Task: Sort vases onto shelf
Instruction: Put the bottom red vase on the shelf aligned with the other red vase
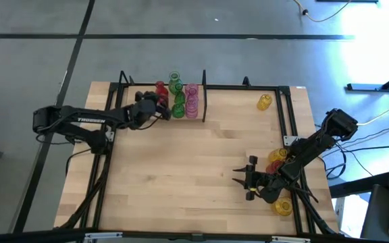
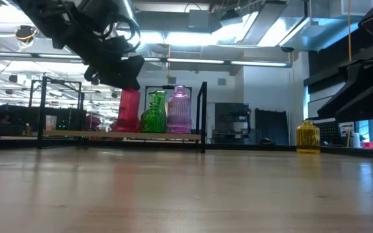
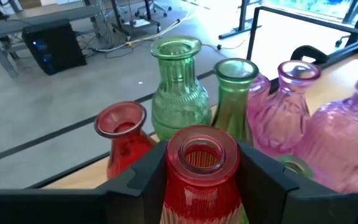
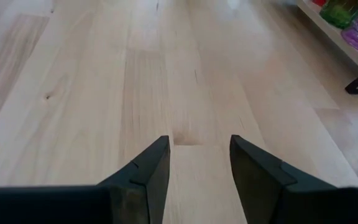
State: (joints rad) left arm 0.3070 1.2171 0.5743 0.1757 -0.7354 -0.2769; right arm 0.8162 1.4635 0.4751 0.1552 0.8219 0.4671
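My left gripper [image 1: 159, 109] [image 3: 202, 154] reaches over the shelf [image 2: 122, 134] from the left and is shut on a red ribbed vase [image 3: 199, 186] [image 2: 129, 111]. Just beyond it on the shelf board stand another red vase [image 3: 122, 140], three green vases [image 3: 178, 87] [image 3: 235, 93] and three pink ones [image 3: 288, 106] [image 3: 347, 137], all left of the black upright divider [image 1: 204, 98]. A yellow vase [image 1: 265, 102] stands alone on the far right. My right gripper [image 1: 247, 179] [image 4: 199, 144] hovers open over bare wood near the right edge. My left gripper pinches the red ribbed vase at its neck [image 3: 199, 163], just under the rim, one finger [image 3: 149, 180] on each side. The fingers come from the table's left, slanting down. The vase is upright with its base at the level of the shelf board; whether it rests there I cannot tell.
More vases lie under my right arm by the right edge: an orange-red pair [image 1: 277, 157] and a yellow one [image 1: 282, 206]. The wide middle of the table [image 1: 194, 169] is bare wood. The shelf's thin black rods [image 1: 248, 86] run along the far edge.
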